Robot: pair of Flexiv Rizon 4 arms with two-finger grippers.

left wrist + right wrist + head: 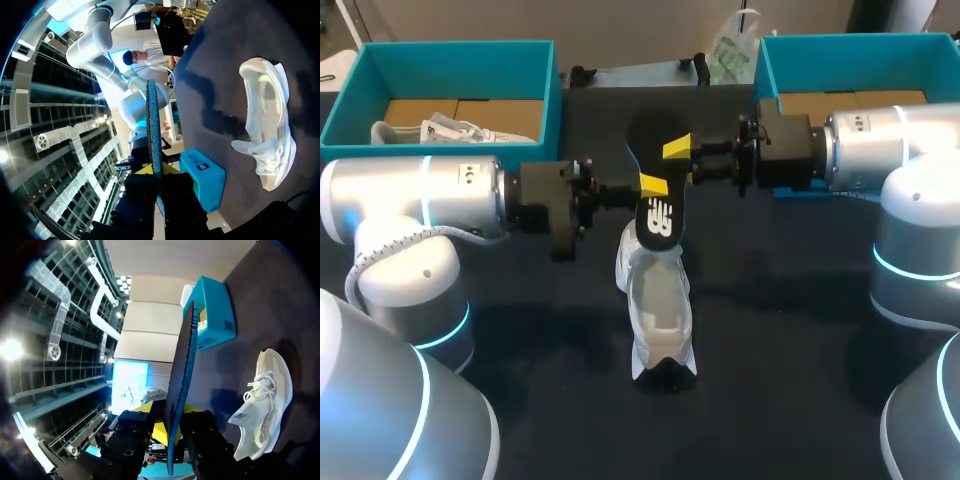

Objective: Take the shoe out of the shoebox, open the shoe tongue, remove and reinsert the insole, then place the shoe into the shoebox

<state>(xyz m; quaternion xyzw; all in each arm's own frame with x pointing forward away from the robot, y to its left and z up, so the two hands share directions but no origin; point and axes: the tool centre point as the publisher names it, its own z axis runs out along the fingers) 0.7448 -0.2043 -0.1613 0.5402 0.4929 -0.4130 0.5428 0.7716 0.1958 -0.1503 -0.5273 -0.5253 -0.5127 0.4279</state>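
Shoe lies unboxed. Above it, left gripper clamps the removed insole and right gripper is closing on it. Reinsertion, boxing remain.

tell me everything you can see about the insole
The insole is thin, flat and black, with a white logo near its narrower end. It is out of the white sneaker, held in the air above it, logo end nearest it. The left gripper clamps it from one side, and the right gripper is closing on it from the other; each wrist view shows it edge-on in that gripper.
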